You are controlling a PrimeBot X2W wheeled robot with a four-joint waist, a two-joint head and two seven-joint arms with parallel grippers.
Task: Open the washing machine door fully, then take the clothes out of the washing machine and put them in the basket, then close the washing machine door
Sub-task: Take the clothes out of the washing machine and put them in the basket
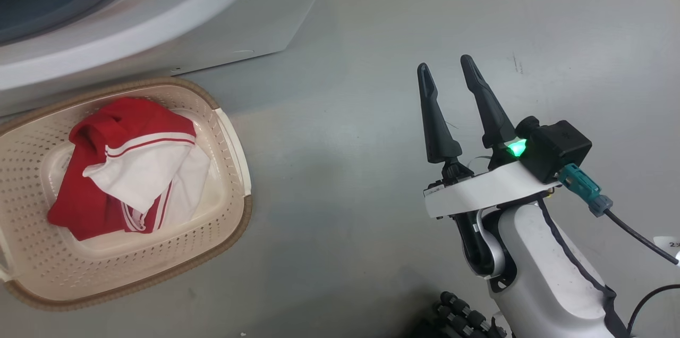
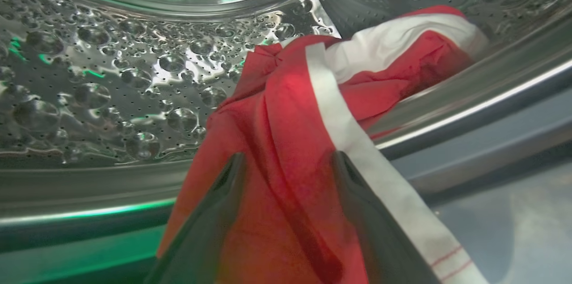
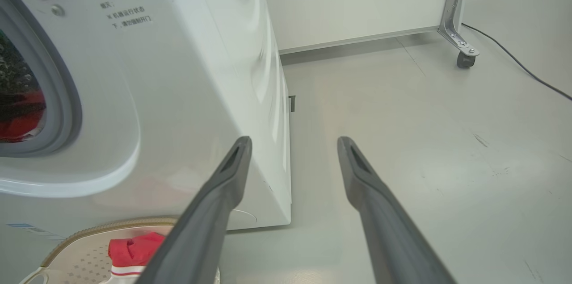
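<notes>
Clothes: one red-and-white garment (image 2: pixel 286 96) lies in washing machine drum (image 2: pixel 111 74), trailing over front lip. Second garment (image 1: pixel 127 168) lies in basket (image 1: pixel 234 131) on floor, just before washing machine (image 1: pixel 159 19) front. Left end effector (image 2: pixel 288 154) wide, fingers straddling red fold, not pinched. Best: close on thick red fold, not white stripe edge. Lift clear of lip before pulling out, to avoid snag. Right end effector (image 1: pixel 445 64) wide, empty, above floor.
</notes>
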